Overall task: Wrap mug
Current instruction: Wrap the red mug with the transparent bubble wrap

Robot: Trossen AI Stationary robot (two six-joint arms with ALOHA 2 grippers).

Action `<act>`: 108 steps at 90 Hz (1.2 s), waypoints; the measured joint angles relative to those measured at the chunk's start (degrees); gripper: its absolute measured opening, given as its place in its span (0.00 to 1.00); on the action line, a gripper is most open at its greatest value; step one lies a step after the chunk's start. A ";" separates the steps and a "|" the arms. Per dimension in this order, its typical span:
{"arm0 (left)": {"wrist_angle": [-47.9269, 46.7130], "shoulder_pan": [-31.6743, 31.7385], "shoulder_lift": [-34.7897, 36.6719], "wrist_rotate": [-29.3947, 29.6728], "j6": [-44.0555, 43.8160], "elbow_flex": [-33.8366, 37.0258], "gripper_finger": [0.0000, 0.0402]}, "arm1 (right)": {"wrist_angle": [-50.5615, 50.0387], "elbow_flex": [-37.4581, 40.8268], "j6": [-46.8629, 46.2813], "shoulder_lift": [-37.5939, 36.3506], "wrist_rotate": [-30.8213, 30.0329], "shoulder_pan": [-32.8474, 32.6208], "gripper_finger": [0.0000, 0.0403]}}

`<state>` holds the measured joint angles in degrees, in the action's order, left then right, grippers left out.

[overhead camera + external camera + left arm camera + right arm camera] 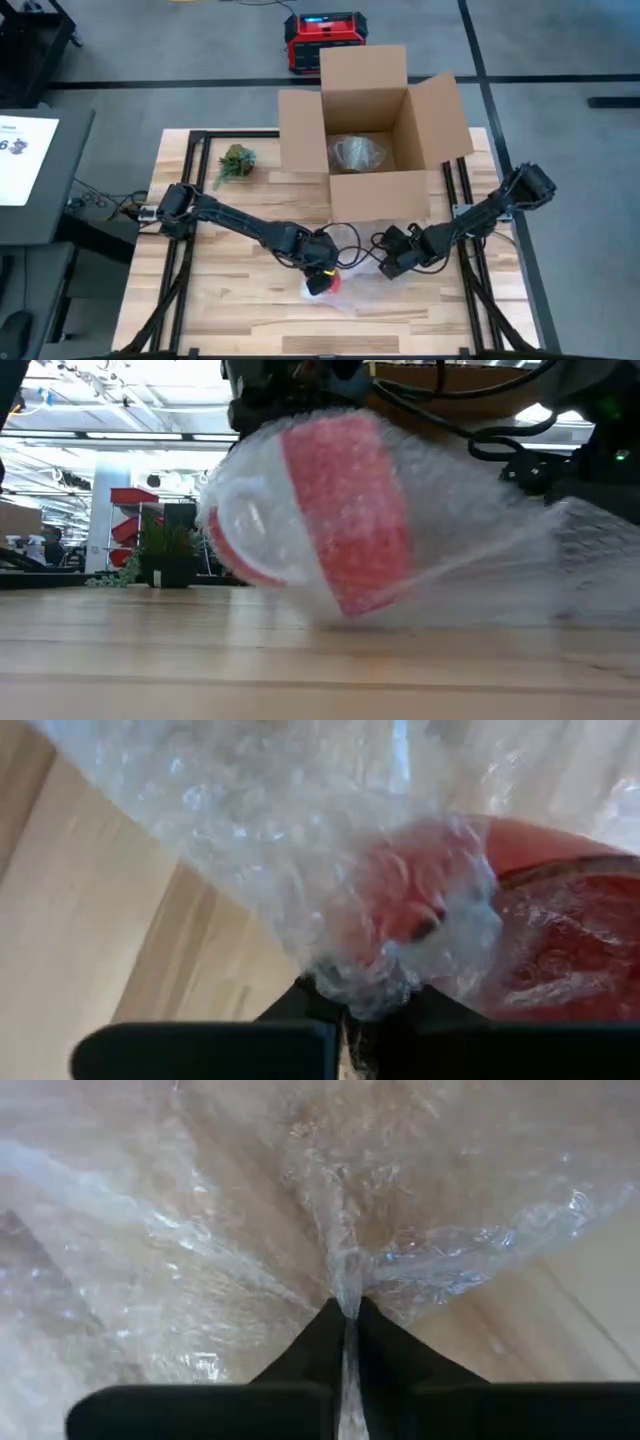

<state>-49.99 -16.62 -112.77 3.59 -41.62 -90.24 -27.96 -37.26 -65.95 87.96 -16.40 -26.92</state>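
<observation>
A red mug [345, 510] hangs tipped just above the wooden table, covered in clear bubble wrap [480, 550]. In the high view the mug [325, 283] is near the table's front middle. My left gripper [322, 268] stands right over it, shut on the wrap. My right gripper [388, 262] is just to the mug's right, shut on the same sheet. In the left wrist view the mug's red wall and rim [560, 940] show through the wrap. My left gripper pinches a bunched fold of the bubble wrap [365, 988] between its two fingers, right beside the mug. The wrap is drawn over the mug, which is held just off the table. My right gripper pinches a gathered ridge of the bubble wrap [348, 1295] between its two fingers. The sheet fans out from the pinch in taut creases and lies low over the table.
An open cardboard box [375, 140] with bubble wrap inside stands at the table's far middle. A small green plant [235, 162] sits at the far left. Black cables [350, 240] loop between the grippers. Bare wood lies to the near left and near right.
</observation>
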 joint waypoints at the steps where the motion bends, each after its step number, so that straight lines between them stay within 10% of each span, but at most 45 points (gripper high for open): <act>1: 0.00 0.00 0.00 0.00 -0.04 0.06 0.00 | 0.01 0.00 0.00 0.00 0.03 0.00 0.01; 35: 4.35 0.18 0.08 -0.61 0.03 0.26 0.02 | 4.91 0.20 1.80 0.07 0.10 0.42 0.01; 69: 7.14 0.67 0.17 -0.41 0.19 0.24 0.26 | 5.50 0.20 2.14 0.11 -0.20 0.28 0.01; 108: -4.64 0.56 3.78 -0.71 0.73 -7.75 0.32 | 4.46 0.11 2.54 0.11 -0.90 -0.81 0.01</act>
<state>-54.63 -16.06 -108.99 2.88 -40.89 -97.99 -23.51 -37.15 -63.42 88.07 -17.30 -27.72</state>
